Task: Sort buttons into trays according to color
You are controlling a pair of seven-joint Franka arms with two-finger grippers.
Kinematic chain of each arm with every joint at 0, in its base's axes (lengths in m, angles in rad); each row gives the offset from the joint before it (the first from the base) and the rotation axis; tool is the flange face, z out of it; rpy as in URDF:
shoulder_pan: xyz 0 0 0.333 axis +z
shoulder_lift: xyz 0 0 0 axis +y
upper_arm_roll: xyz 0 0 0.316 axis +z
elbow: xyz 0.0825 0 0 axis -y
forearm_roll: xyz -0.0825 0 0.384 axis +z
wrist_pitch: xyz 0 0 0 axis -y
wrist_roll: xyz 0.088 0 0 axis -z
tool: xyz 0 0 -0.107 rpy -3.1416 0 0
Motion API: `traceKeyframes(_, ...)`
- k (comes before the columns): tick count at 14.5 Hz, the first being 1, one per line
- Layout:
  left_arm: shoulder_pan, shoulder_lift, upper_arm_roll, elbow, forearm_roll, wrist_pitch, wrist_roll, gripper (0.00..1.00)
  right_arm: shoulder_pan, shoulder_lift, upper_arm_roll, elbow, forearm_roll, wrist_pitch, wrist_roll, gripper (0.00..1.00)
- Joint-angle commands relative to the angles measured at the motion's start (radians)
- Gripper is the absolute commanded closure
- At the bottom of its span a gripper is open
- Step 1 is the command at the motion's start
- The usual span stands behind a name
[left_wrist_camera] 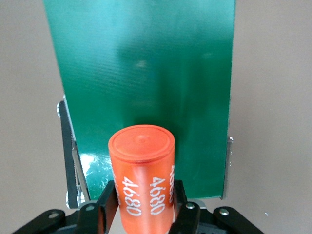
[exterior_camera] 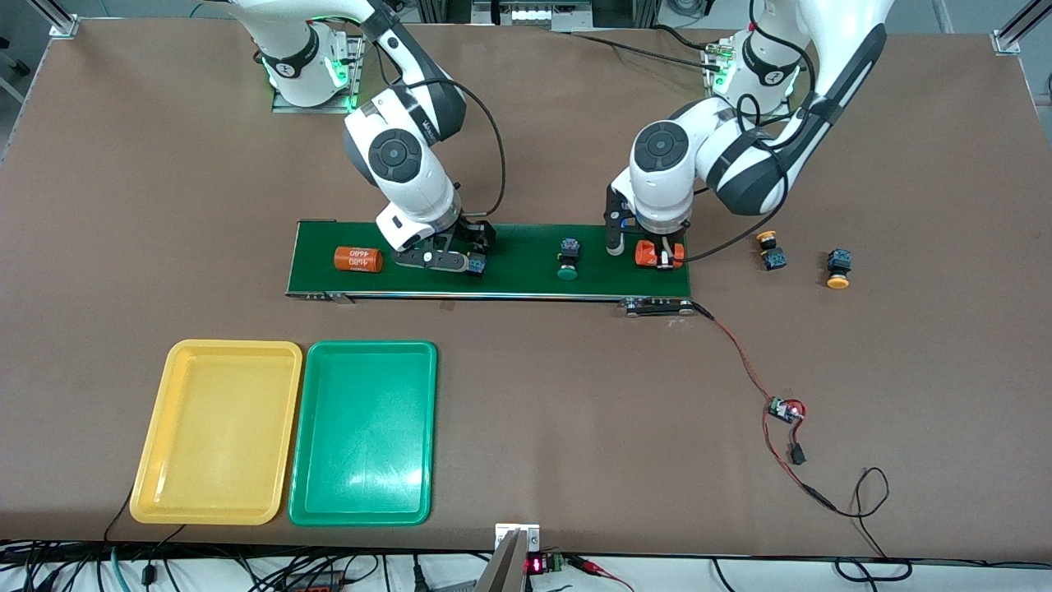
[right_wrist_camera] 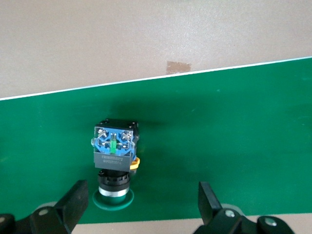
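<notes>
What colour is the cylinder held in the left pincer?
Orange with white print; the cylinder shows best in the left wrist view, between the left pincer fingers.

Left end effector [exterior_camera: 660, 253] clamped, right end effector [exterior_camera: 460, 261] spread.

Green-capped button [right_wrist_camera: 113, 161] with blue-black body; orange cylinder [left_wrist_camera: 143, 170] with white print; dark-green belt [exterior_camera: 526, 259]; yellow tray [exterior_camera: 164, 427]; green tray [exterior_camera: 316, 460].

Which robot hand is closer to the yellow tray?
The right. The right gripper, open, is at a green button on the belt, toward the yellow tray. The left gripper grips an orange cylinder at the belt's left-arm end.
</notes>
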Motion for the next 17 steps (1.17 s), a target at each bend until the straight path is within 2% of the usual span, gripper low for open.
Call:
traceKeyframes(1, -0.007, 0.033, 0.001, 0.005, 0.114, 0.008, 0.009, 0.89, 0.016, 0.037, -0.006, 0.031, -0.039, -0.001, 0.024, 0.0)
traceKeyframes(2, -0.007, 0.041, 0.001, 0.005, 0.125, 0.013, 0.005, 0.78, 0.022, 0.045, -0.008, 0.037, -0.041, -0.001, 0.024, 0.0)
traceKeyframes(3, -0.007, 0.044, 0.001, 0.003, 0.124, 0.023, 0.0, 0.48, 0.026, 0.054, -0.008, 0.043, -0.041, 0.0, 0.024, 0.0)
traceKeyframes(4, -0.006, 0.042, -0.001, 0.003, 0.125, 0.025, 0.0, 0.0, 0.027, 0.06, -0.008, 0.052, -0.041, -0.001, 0.024, 0.0)
traceKeyframes(8, 0.002, -0.014, -0.003, 0.009, 0.095, 0.027, 0.005, 0.0, 0.029, 0.072, -0.008, 0.065, -0.041, 0.0, 0.024, 0.0)
traceKeyframes(10, 0.023, -0.048, 0.01, 0.023, -0.01, 0.025, 0.012, 0.0, 0.027, 0.074, -0.008, 0.063, -0.042, 0.0, 0.014, 0.2)
traceKeyframes(11, 0.045, -0.056, 0.043, 0.052, -0.084, 0.024, 0.012, 0.0, 0.027, 0.078, -0.008, 0.065, -0.054, 0.0, 0.012, 0.35)
traceKeyframes(13, 0.059, -0.08, 0.162, 0.07, -0.185, 0.027, 0.014, 0.0, 0.027, 0.083, -0.008, 0.063, -0.076, -0.001, 0.005, 0.6)
traceKeyframes(15, 0.06, -0.102, 0.246, 0.104, -0.247, 0.022, 0.035, 0.0, 0.027, 0.089, -0.008, 0.065, -0.076, 0.0, 0.005, 0.77)
traceKeyframes(17, 0.063, -0.103, 0.321, 0.127, -0.252, 0.016, 0.038, 0.0, 0.027, 0.089, -0.008, 0.065, -0.077, 0.0, 0.003, 0.86)
